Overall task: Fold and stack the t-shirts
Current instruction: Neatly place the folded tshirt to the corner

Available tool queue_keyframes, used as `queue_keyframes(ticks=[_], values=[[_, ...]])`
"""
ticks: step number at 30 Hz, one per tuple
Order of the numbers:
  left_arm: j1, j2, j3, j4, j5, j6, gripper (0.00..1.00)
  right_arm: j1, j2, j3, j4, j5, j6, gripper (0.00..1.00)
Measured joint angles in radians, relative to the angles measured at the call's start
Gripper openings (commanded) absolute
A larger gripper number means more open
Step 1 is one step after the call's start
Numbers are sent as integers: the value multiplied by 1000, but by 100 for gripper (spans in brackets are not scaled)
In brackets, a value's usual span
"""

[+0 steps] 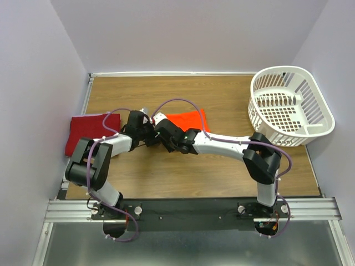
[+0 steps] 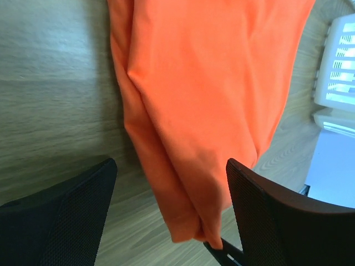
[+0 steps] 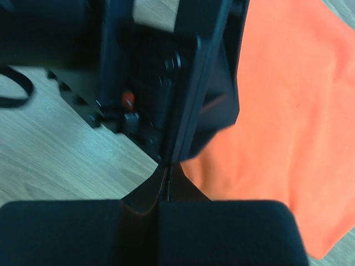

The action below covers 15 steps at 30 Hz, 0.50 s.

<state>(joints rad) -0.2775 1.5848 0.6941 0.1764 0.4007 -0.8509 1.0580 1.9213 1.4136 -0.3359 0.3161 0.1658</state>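
Orange-red cloth fills the space between my left gripper's (image 2: 171,166) fingers, which stand wide apart with nothing clamped. The orange-red t-shirt (image 2: 211,83) runs between them in long folds that narrow to a corner near the right-hand finger, and wood shows on either side. My right gripper (image 3: 166,172) has its fingers pressed tight together, their tips close against the body of my left wrist. Their seam looks dark, but I cannot tell whether any cloth is caught there.

From above, both of my tools meet just beside the near left corner of this shirt, which lies flat around the middle of the table (image 1: 222,94), toward the far edge. The dark crimson t-shirt (image 1: 91,133) sits folded at the left edge, well apart from the orange one. A white lattice basket (image 1: 288,105) stands at the far right corner.
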Motion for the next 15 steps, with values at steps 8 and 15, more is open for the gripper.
queue_keyframes(ticks=[8,15], values=[[-52,49,-31,119,0,-90,67,-6,-19,-17,27,-16,9,0],[-74,106,-26,141,-8,-106,3,-8,-33,-45,39,-26,21,0]])
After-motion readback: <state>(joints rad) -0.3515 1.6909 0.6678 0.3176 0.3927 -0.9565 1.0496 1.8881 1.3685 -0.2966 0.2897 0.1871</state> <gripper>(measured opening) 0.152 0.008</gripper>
